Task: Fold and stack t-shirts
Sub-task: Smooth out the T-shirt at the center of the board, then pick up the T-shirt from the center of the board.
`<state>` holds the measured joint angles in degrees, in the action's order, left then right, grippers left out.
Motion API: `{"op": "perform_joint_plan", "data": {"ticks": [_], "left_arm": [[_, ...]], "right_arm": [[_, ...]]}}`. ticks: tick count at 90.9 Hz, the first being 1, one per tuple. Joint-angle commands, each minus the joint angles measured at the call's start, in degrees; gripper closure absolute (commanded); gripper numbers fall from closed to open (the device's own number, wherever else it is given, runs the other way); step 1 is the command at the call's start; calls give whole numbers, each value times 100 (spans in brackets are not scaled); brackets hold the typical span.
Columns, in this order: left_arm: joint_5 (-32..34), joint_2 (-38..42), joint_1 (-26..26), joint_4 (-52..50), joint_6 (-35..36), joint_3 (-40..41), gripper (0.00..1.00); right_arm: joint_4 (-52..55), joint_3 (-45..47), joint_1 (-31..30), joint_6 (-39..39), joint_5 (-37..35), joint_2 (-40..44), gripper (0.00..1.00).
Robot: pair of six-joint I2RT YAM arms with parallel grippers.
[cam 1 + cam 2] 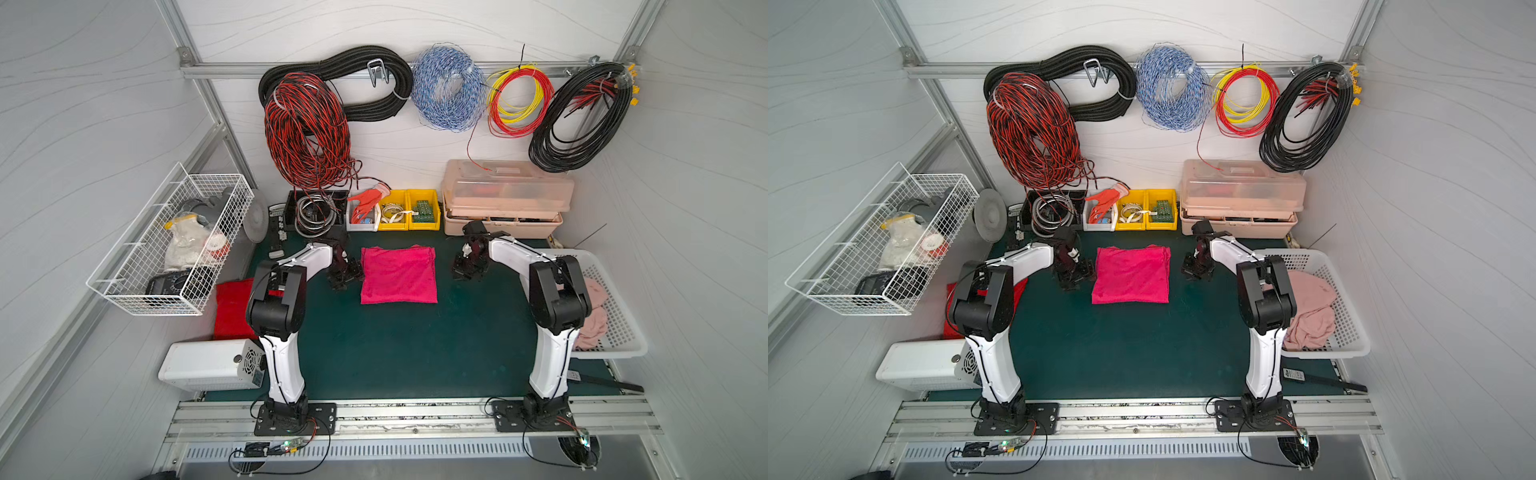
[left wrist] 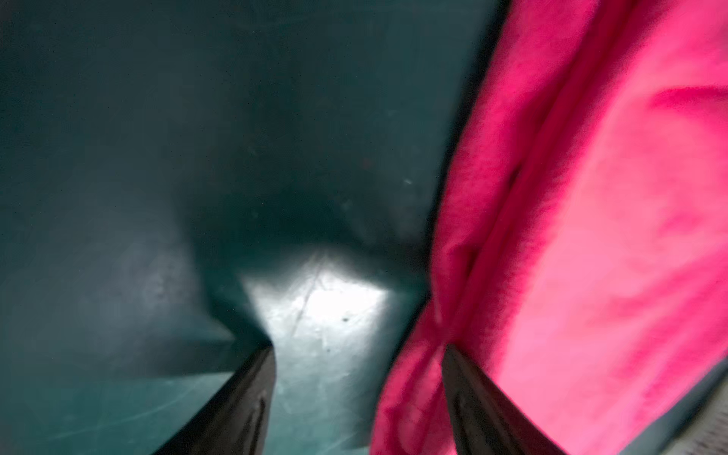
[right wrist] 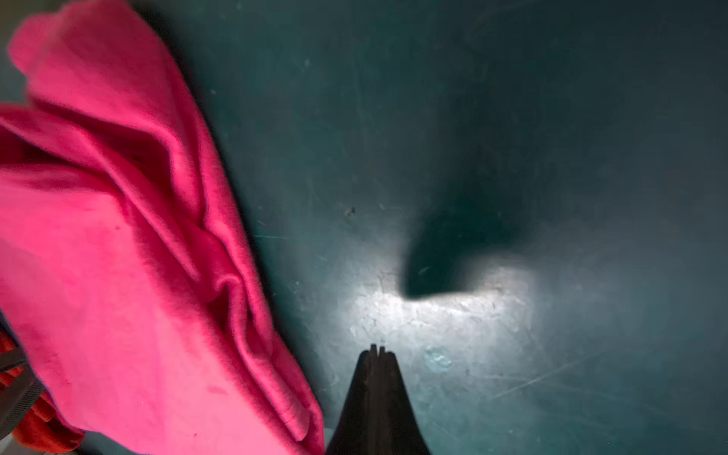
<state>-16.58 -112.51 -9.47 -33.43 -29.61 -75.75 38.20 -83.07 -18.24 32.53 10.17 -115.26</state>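
1. Claws flank the folded magenta t-shirt: left claw just beside its left edge, right claw near its right edge, apart from it.
2. Dark green table, scuffed and faintly glossy, sits inside white panelled walls; cable coils hang from a metal rail behind.
3. Soft and slightly creased, the magenta t-shirt forms a near-square mid-table; the red t-shirt lies at the table's left edge, partly under the left arm.
4. Left claw's 2 fingers stand spread, 1 at the cloth's hem; contact cannot be told. Right claw is pressed together, holding nothing, over bare table.
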Motion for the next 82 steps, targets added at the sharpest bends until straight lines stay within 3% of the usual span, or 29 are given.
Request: {"op": "perform_joint_plan", "data": {"ticks": [1, 35, 56, 82], "left_arm": [[-590, 60, 61, 850, -391, 423, 27], [-1497, 273, 669, 1155, -416, 919, 29], [-2419, -343, 859, 1333, -442, 618, 33], [-3169, -763, 815, 2278, -889, 964, 34]], "right_arm": [[124, 42, 13, -37, -50, -223, 100], [-111, 91, -4, 119, 123, -526, 100], [-24, -37, -13, 106, 121, -645, 100], [-70, -118, -93, 189, 249, -858, 100]]}}
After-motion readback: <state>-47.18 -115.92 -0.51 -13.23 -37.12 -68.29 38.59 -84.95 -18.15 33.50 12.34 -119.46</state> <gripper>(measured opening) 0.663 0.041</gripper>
